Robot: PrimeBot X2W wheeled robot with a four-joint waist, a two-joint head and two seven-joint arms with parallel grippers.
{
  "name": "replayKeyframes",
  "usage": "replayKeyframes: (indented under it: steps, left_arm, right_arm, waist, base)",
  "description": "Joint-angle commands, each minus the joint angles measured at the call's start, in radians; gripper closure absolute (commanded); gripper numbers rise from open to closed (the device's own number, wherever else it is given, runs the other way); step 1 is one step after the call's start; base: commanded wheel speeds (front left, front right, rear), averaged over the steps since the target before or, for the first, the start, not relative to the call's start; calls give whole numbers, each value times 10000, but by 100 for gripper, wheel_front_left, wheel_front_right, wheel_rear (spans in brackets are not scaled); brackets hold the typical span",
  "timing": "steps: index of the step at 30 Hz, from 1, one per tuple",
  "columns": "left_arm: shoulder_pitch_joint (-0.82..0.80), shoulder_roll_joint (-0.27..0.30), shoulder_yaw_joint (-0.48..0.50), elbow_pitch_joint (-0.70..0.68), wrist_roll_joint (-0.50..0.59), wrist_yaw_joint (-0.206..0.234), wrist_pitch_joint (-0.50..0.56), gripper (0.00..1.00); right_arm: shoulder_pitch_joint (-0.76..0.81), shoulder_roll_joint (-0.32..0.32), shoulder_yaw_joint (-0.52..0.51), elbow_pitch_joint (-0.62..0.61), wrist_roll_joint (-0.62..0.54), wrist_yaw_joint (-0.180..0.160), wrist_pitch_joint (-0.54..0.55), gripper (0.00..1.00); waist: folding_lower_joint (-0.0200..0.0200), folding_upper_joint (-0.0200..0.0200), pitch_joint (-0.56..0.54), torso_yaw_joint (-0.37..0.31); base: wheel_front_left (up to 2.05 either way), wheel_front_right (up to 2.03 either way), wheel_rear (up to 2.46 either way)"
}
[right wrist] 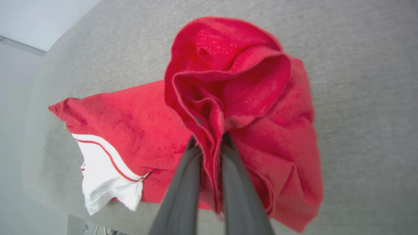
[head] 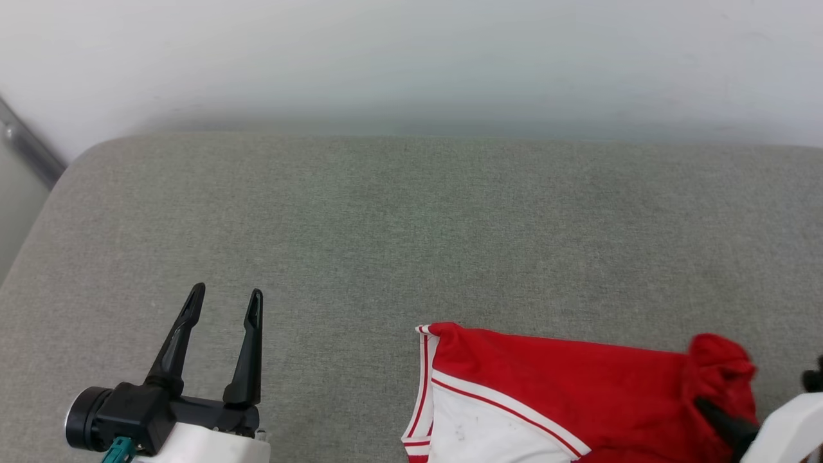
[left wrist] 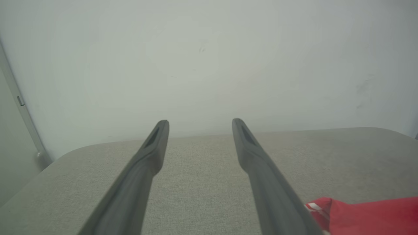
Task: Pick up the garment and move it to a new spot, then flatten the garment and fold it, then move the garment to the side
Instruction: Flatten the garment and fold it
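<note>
- Broad grey upholstered surface with rounded corners, set against a pale wall; bare cloth across its far half and left side.
- Garment at the near right of that surface, low in the head view: mostly resting on the upholstery, with its right end gathered into a raised bunch.
- Judged well into the task: right end gripped to be folded over toward the left, with much of the cloth not yet off the surface. Crumpled at one end and doubled over itself, so partly folded. Finishing the fold and setting aside appear left to do.
- Long axis running left to right across the head view, roughly along the near edge of the surface. Trimmed sleeve end pointing to the robot's left, bunched red end to its right.
- White sleeve with red-and-white striped trim, lying flat at the garment's left end, near the front edge.
- Right gripper clenched on a vertical fold of red fabric, with cloth billowing up past the fingertips in the right wrist view.
- Left gripper spread wide with nothing between the jaws, over bare upholstery well to the left of the garment and touching no cloth.
</note>
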Motion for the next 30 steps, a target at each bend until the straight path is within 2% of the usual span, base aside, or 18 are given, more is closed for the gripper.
replayKeyframes:
  steps: [1,6,11,18,25,26,27,28,30]
  left_arm:
    - [98,-34,-9,30,-30,-14,-21,0]
    - [117,-80,-84,48,-42,-14,-21,0]
    - [7,-105,-150,118,-137,-14,-21,0]
    - [-199,13,-173,195,-215,-15,-21,0]
    - [-215,-35,-214,207,-242,-15,-21,0]
    - [-210,-43,-230,214,-249,-15,-21,0]
    - [-200,-17,-270,243,-249,-15,-21,0]
    - [-198,17,-294,256,-259,-15,-21,0]
    - [-219,76,-298,274,-294,-15,-21,0]
  right_arm:
    - [248,216,365,-337,273,-1,263,100]
    - [335,464,1230,-862,858,0,609,100]
    - [94,481,2388,-650,1820,0,259,100]
    - [-423,476,4058,67,2048,0,-536,100]
    - [-956,472,4940,1186,2223,0,-1089,100]
    - [-1086,470,5013,1382,2153,0,-1190,91]
    - [-1201,470,5121,1541,2064,0,-1284,39]
    - [-1239,470,5201,1758,2084,0,-1339,0]
    - [-1383,483,5568,1931,2049,2,-1405,0]
  waist:
    - [-1,0,-80,77]
    - [-1,0,-120,254]
    - [-1,0,-90,493]
    - [-1,0,-62,834]
    - [-1,0,-43,1037]
    - [-1,0,-33,1065]
    - [-1,0,-21,1090]
    - [-1,0,-8,1107]
    - [-1,0,25,1130]
  base:
    - [0,0,0]
    - [0,0,0]
    - [0,0,0]
    - [0,0,0]
    - [0,0,0]
    - [0,0,0]
    - [0,0,0]
    - [0,0,0]
    - [0,0,0]
